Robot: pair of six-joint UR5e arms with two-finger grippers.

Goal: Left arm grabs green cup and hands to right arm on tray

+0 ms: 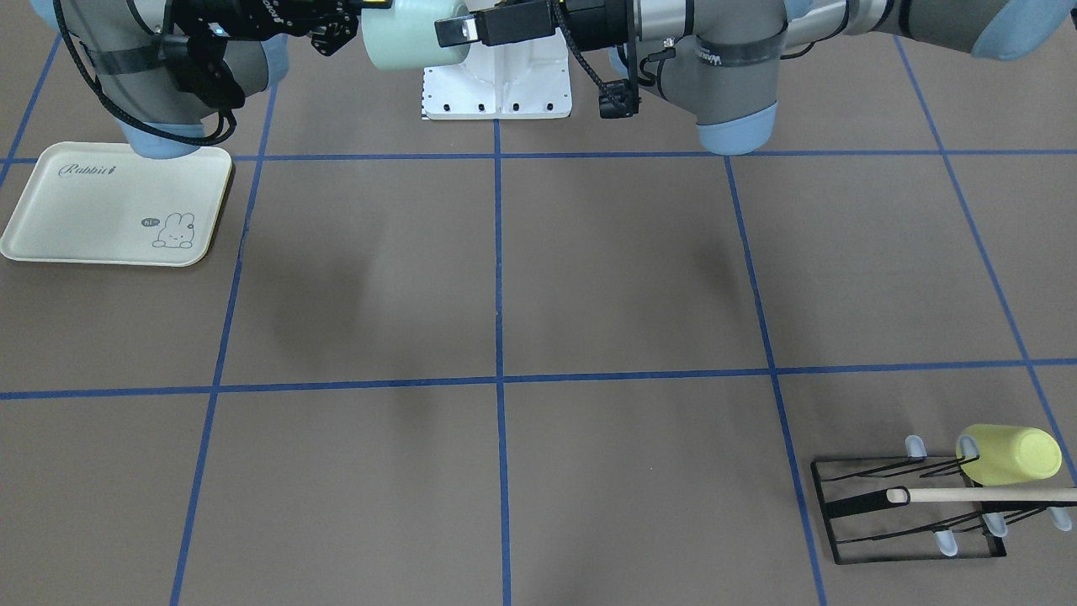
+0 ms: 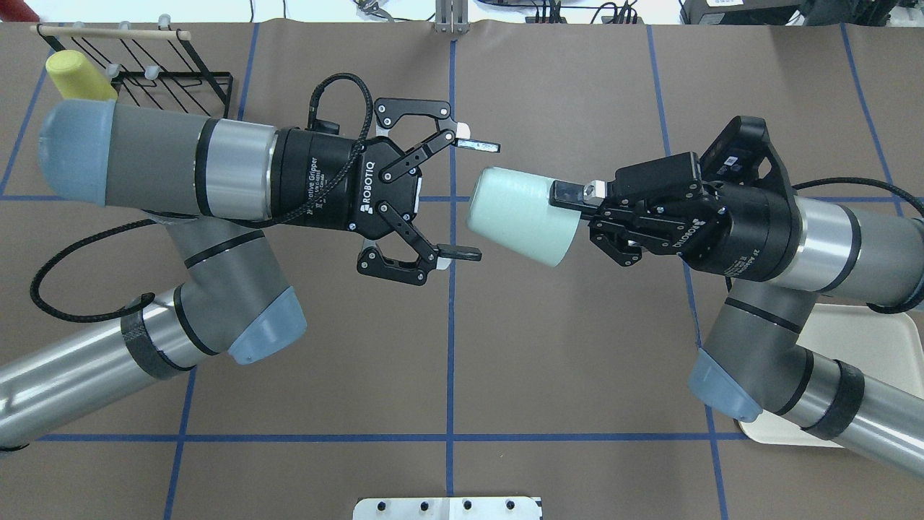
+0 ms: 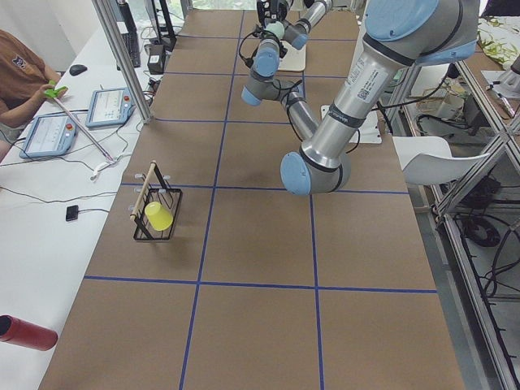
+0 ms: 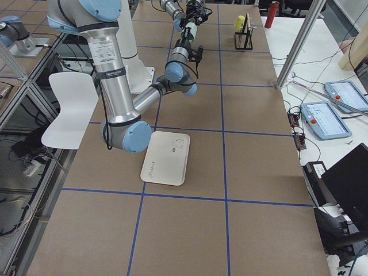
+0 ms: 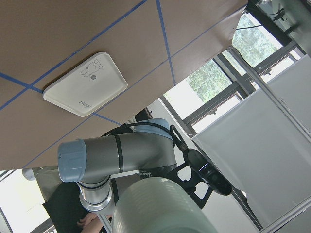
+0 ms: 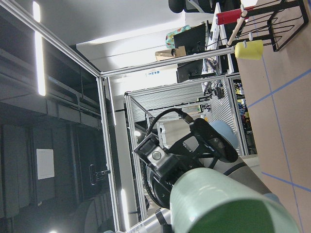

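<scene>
The pale mint-green cup [image 2: 516, 217] lies on its side in the air over the table's middle, open end toward the right arm. My right gripper [image 2: 574, 201] is shut on its rim, one finger along the outer wall. My left gripper [image 2: 482, 200] is open wide, its two fingers on either side of the cup's closed end and apart from it. In the front view one left finger [image 1: 458, 32] crosses the cup [image 1: 404, 46]. The cream tray [image 1: 84, 219] lies flat with nothing on it below the right arm; it also shows in the overhead view [image 2: 866, 347].
A black wire rack [image 1: 909, 505] with a wooden rod holds a yellow-green cup [image 1: 1010, 454] at the far corner on the left arm's side. The white base plate [image 1: 496, 84] sits between the arms. Blue tape lines grid the brown table.
</scene>
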